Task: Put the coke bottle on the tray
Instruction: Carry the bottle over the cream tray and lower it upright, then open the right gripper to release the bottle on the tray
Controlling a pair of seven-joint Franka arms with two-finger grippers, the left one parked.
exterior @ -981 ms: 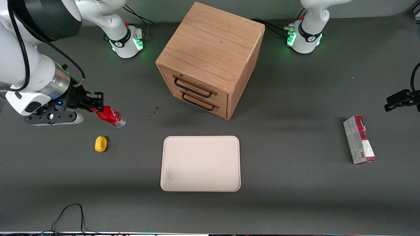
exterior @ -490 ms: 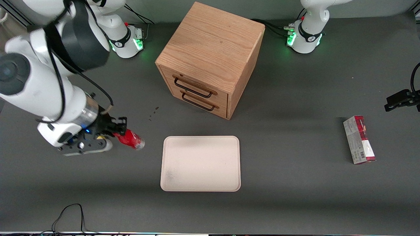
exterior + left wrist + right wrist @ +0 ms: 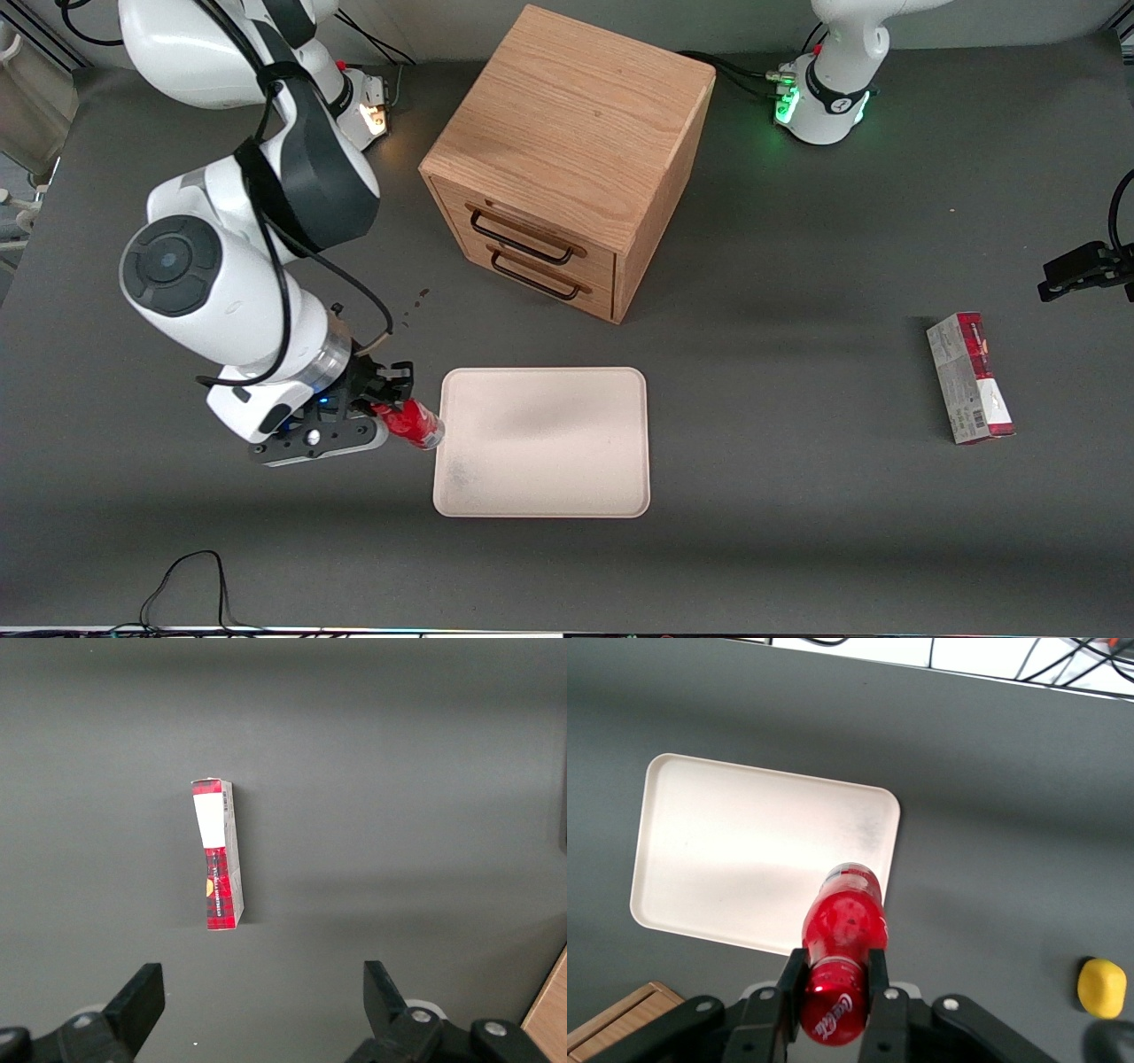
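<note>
Coke bottle (image 3: 415, 424) hangs tilted above the desk (image 3: 797, 532) at centre-left of the front frame, pinched by its neck in the end effector (image 3: 387, 409), its clear base reaching the near edge of the tray (image 3: 542, 478). Grasp and lift look done, and the carry nearly so; what remains, I judge, is moving fully over the tray, lowering and letting go. Upper middle stands the wooden drawer cabinet (image 3: 567, 159); at right lies the red-and-grey carton (image 3: 969, 378).
</note>
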